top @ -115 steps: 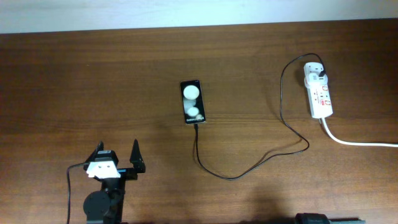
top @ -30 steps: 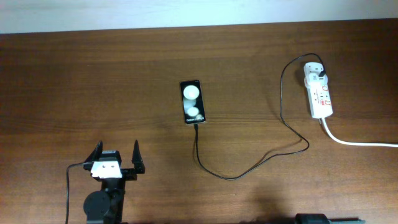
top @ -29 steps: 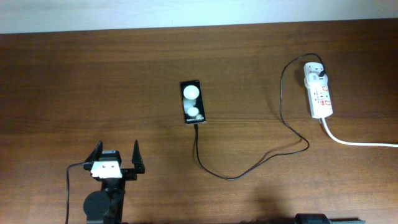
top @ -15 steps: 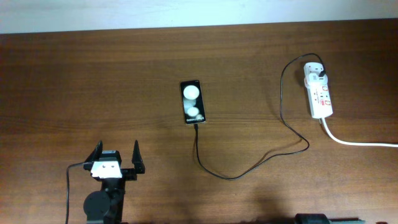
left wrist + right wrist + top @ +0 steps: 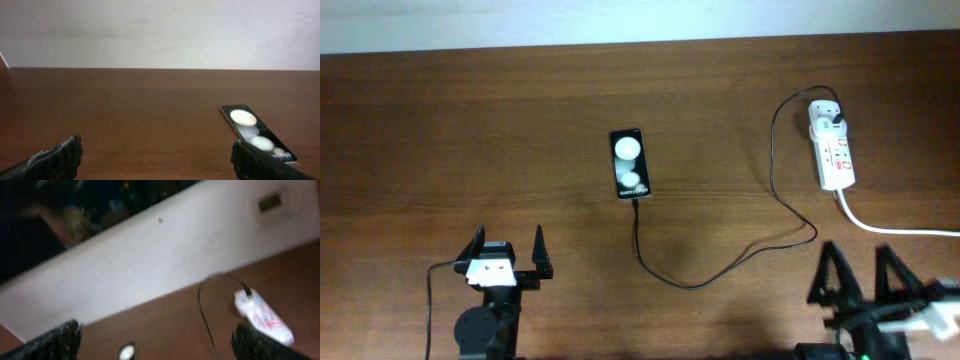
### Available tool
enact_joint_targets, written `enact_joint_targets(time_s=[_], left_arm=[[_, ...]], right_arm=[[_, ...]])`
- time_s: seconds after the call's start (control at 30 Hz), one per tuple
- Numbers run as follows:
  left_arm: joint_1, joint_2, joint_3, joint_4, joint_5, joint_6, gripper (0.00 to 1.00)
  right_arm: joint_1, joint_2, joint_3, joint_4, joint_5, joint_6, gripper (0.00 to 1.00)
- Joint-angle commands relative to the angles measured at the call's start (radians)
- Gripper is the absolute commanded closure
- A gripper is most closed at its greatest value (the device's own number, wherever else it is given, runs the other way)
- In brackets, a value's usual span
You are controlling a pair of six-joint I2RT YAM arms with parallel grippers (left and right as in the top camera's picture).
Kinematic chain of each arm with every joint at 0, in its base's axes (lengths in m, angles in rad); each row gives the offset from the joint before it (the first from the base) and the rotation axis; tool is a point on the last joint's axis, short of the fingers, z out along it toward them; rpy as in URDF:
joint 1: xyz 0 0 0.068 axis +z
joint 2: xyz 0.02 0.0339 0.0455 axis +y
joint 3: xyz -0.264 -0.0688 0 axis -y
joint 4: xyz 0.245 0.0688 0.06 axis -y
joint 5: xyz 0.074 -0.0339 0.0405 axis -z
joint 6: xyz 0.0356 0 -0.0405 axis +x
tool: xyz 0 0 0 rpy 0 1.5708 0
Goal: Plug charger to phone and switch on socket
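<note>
Lying on the bench (image 5: 450, 120), the phone (image 5: 630, 164) is met at its near end by the charger (image 5: 720, 270), whose plug is seated in the socket (image 5: 835, 152) at far right. The left hand (image 5: 508, 240) and right hand (image 5: 856, 252) are held wide, empty.

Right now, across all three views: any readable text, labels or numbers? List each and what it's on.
Nothing is legible enough to quote.
phone: a line of small white text near the cable end of its face, too small to read in the overhead view and the left wrist view.
socket: red markings on its top, too small and blurred to read.
wall plate: blurred in the right wrist view, nothing legible.
</note>
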Motion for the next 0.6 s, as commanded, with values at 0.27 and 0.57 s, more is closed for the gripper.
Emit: enact_joint_targets(time_s=[0.27, 0.57], left_arm=[[0.004, -0.005, -0.003, -0.005, -0.006, 0.015, 0.01], [0.004, -0.005, -0.003, -0.005, -0.006, 0.015, 0.01]], right_arm=[[0.005, -0.008, -0.465, 0.447, -0.088, -0.375, 0.01], [0.005, -0.008, -0.655, 0.619, -0.084, -0.375, 0.01]])
